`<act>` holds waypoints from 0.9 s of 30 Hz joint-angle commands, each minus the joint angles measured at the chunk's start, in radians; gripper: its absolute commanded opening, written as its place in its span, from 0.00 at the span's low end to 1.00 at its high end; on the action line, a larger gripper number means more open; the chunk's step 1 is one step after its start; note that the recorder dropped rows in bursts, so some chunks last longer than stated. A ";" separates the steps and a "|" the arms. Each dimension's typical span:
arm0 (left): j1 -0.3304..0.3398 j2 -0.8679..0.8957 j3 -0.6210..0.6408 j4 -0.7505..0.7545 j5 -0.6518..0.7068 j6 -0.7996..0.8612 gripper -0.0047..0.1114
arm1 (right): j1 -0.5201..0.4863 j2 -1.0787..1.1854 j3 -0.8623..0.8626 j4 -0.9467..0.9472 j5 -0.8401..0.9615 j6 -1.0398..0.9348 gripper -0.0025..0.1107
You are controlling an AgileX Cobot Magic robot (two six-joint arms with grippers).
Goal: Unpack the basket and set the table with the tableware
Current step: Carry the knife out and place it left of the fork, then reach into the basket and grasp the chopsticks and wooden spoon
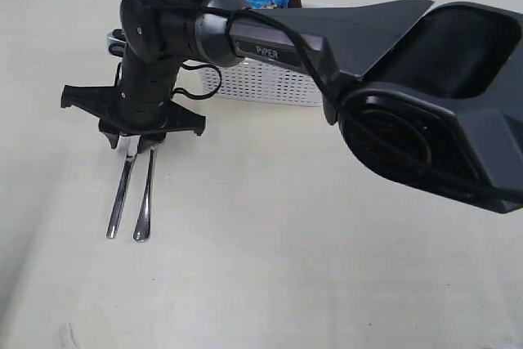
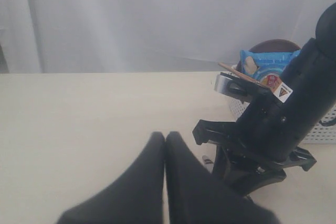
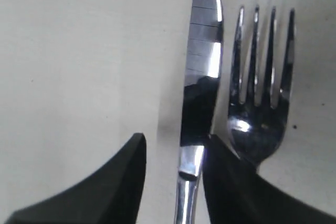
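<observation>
The right pincer (image 1: 135, 143) hangs low over a steel table knife (image 3: 202, 77) and a steel four-tined fork (image 3: 260, 124). They lie flat, side by side, on the pale cream desk (image 1: 286, 267), toward its left edge and nearer than the white perforated plastic basket (image 1: 261, 83) at the far edge. Its jaws stand spread with the knife between them: one finger is against the blade's neck, the other clear of it. The left pincer (image 2: 165, 140) is pressed together and empty. Both pieces look stiff, thin and slippery. Any re-grip would probably hold best across the handle's narrow sides, near the neck, because the polished blade offers little purchase.
</observation>
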 commanded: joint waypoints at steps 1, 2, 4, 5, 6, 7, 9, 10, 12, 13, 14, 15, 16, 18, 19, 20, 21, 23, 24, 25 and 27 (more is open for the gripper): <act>-0.001 -0.004 0.003 -0.008 -0.006 0.000 0.04 | -0.003 -0.068 -0.002 -0.009 -0.020 -0.063 0.34; -0.001 -0.004 0.003 -0.008 -0.006 0.000 0.04 | -0.003 -0.087 -0.002 -0.009 -0.020 -0.079 0.34; -0.001 -0.004 0.003 -0.008 -0.006 0.000 0.04 | -0.005 -0.147 -0.002 -0.012 -0.020 -0.153 0.34; -0.001 -0.004 0.003 -0.008 -0.006 0.000 0.04 | -0.007 -0.195 -0.002 -0.023 -0.020 -0.202 0.34; -0.001 -0.004 0.003 -0.008 -0.006 0.000 0.04 | -0.010 -0.214 -0.002 -0.037 -0.020 -0.220 0.34; -0.001 -0.004 0.003 -0.008 -0.006 0.000 0.04 | -0.021 -0.259 -0.002 -0.073 -0.008 -0.258 0.34; -0.001 -0.004 0.003 -0.008 -0.006 0.000 0.04 | -0.060 -0.315 -0.002 -0.143 0.042 -0.304 0.34; -0.001 -0.004 0.003 -0.006 -0.006 0.000 0.04 | -0.087 -0.334 -0.002 -0.175 0.077 -0.330 0.34; -0.001 -0.004 0.003 -0.006 -0.006 0.000 0.04 | -0.151 -0.358 -0.002 -0.231 0.161 -0.378 0.34; -0.001 -0.004 0.003 -0.006 -0.006 0.000 0.04 | -0.183 -0.363 -0.002 -0.242 0.196 -0.428 0.34; -0.001 -0.004 0.003 -0.006 -0.006 0.000 0.04 | -0.218 -0.362 -0.002 -0.247 0.228 -0.469 0.34; -0.001 -0.004 0.003 -0.006 -0.006 0.000 0.04 | -0.246 -0.360 -0.002 -0.258 0.252 -0.504 0.34; -0.001 -0.004 0.003 -0.006 -0.006 0.000 0.04 | -0.272 -0.356 -0.002 -0.263 0.267 -0.548 0.34; -0.001 -0.004 0.003 -0.006 -0.006 0.000 0.04 | -0.294 -0.349 -0.002 -0.263 0.269 -0.596 0.34; -0.001 -0.004 0.003 -0.006 -0.006 0.000 0.04 | -0.300 -0.347 -0.002 -0.263 0.261 -0.610 0.34; -0.001 -0.004 0.003 -0.006 -0.006 0.000 0.04 | -0.307 -0.347 -0.002 -0.263 0.246 -0.635 0.34; -0.001 -0.004 0.003 -0.006 -0.006 0.000 0.04 | -0.307 -0.342 -0.002 -0.263 0.228 -0.658 0.34; -0.001 -0.004 0.003 -0.006 -0.006 0.000 0.04 | -0.307 -0.337 -0.002 -0.263 0.191 -0.699 0.34; -0.001 -0.004 0.003 -0.006 -0.006 0.000 0.04 | -0.307 -0.331 -0.002 -0.257 0.167 -0.713 0.34; -0.001 -0.004 0.003 -0.006 -0.006 0.000 0.04 | -0.307 -0.326 -0.002 -0.251 0.150 -0.724 0.34; -0.001 -0.004 0.003 -0.006 -0.006 0.000 0.04 | -0.305 -0.306 -0.002 -0.246 0.129 -0.728 0.34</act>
